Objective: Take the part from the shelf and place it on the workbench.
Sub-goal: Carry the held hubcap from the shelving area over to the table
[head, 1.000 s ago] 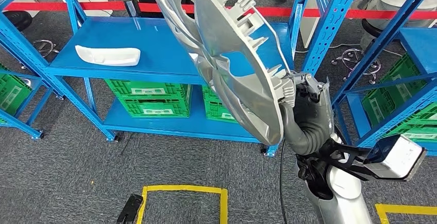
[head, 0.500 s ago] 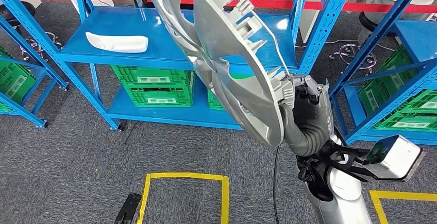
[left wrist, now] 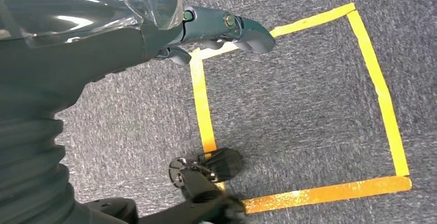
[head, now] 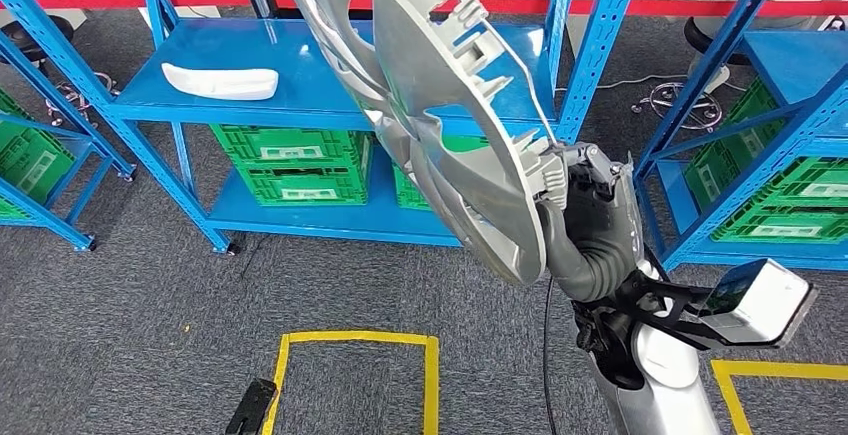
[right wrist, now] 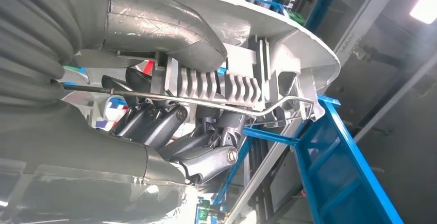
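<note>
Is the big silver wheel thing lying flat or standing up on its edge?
On its edge, tilted. The part leans up from the right hand, which grips its lower rim, in front of the blue shelf.

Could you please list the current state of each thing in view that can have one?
Silver wheel cover: off the shelf, held up edgewise.
Right hand: grips the wheel cover's rim.
Left hand: holds nothing, over the carpet.
White part: lying on the blue shelf.
Green crates: stowed under that shelf.
</note>
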